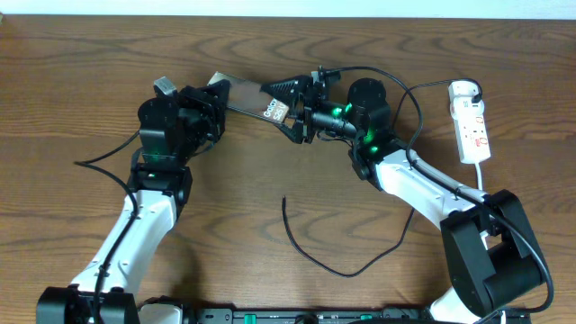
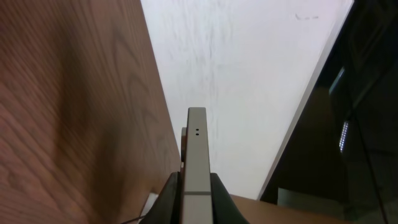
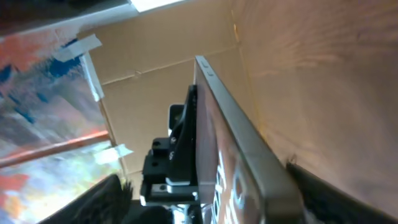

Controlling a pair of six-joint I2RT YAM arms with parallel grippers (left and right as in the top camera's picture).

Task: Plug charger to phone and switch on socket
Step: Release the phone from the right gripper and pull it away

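Observation:
The phone, a glossy dark slab with white lettering, is lifted off the table at the back centre. My left gripper is shut on its left end. In the left wrist view its grey edge is clamped between my fingers. My right gripper straddles the phone's right end with its jaws wide. In the right wrist view the phone lies close to one finger, with a gap to the other. The charger lies loose on the table, tip free. The socket lies at the right.
The thin black cable loops from the table's middle up behind my right arm toward the socket's round white plug. The table's far edge meets a white wall.

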